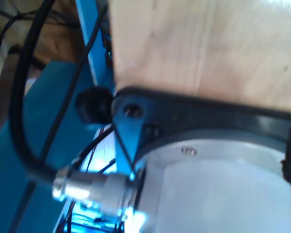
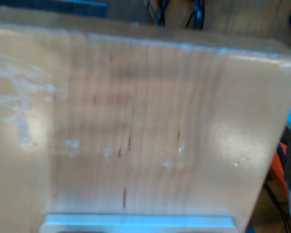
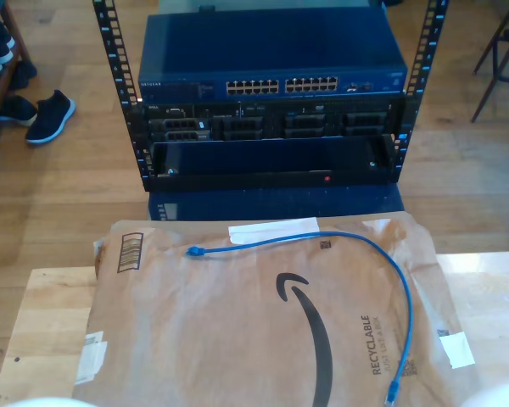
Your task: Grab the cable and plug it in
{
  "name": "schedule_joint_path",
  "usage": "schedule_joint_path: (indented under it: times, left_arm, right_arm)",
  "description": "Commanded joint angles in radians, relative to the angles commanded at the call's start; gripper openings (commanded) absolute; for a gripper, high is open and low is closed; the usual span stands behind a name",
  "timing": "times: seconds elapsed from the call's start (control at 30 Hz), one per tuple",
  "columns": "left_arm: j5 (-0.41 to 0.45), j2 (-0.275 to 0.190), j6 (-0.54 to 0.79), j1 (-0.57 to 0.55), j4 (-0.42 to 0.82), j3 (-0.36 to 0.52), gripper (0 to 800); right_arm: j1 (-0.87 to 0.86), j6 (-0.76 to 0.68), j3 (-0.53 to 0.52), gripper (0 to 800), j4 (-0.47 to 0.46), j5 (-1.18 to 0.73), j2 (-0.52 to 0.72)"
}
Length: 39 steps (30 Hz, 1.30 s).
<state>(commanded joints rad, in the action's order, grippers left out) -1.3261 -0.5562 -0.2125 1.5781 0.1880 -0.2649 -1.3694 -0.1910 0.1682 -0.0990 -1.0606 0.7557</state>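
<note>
The thin bright-blue cable (image 3: 382,254) lies loose on a brown paper mailer (image 3: 237,331) spread over the table in the exterior view. One plug (image 3: 192,251) rests near the mailer's far left as that view shows it. From there the cable arcs right and curves down to its other plug (image 3: 392,394) near the front edge. Beyond the table stands a rack holding a blue network switch (image 3: 271,59), whose row of ports (image 3: 280,86) faces the table. Nothing is touching the cable.
The first wrist view looks closely at a wooden board (image 1: 203,43), a black base plate (image 1: 194,114), a round grey arm base (image 1: 218,194) and a metal connector (image 1: 87,187) with a dark cable. Bare wooden tabletop (image 2: 136,121) shows in the second wrist view. Shoes (image 3: 47,114) sit on the floor.
</note>
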Motion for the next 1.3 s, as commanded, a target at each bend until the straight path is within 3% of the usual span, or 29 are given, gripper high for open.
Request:
schedule_joint_path:
  times: [0.17, 0.27, 0.43, 0.63, 0.8, 0.9, 1.1, 1.2, 1.3]
  left_arm:
    - [-0.170, 0.012, -0.020, -0.095, -0.123, -0.196, 800]
    - [-0.229, 0.015, -0.117, -0.189, -0.175, -0.278, 800]
    - [-0.235, 0.017, -0.483, -0.542, -0.186, -0.333, 800]
    - [-0.221, 0.081, -0.905, -0.959, -0.196, -0.396, 800]
    - [-0.213, 0.144, -1.120, -1.214, -0.219, -0.459, 800]
    - [-0.167, 0.173, -1.212, -1.267, -0.219, -0.493, 800]
    - [-0.094, 0.232, -1.234, -1.272, -0.270, -0.496, 800]
    - [-0.078, 0.244, -1.234, -1.274, -0.315, -0.511, 800]
    - [-0.078, 0.267, -1.234, -1.272, -0.379, -0.551, 800]
  right_arm:
    - [0.163, -0.186, 0.109, 798, -0.002, -0.040, -0.005]
    - [0.288, -0.338, 0.164, 798, 0.000, -0.040, -0.012]
    - [0.600, -0.638, 0.255, 798, -0.002, -0.072, -0.081]
    - [0.985, -1.060, 0.387, 796, -0.002, -0.163, -0.189]
    - [1.310, -1.375, 0.483, 796, 0.035, -0.161, -0.255]
    - [1.488, -1.485, 0.578, 796, 0.092, -0.161, -0.361]
    - [1.692, -1.588, 0.750, 797, 0.265, -0.141, -0.618]
    - [1.729, -1.585, 0.812, 797, 0.382, -0.031, -0.753]
    - [1.775, -1.588, 0.876, 797, 0.400, 0.104, -0.838]
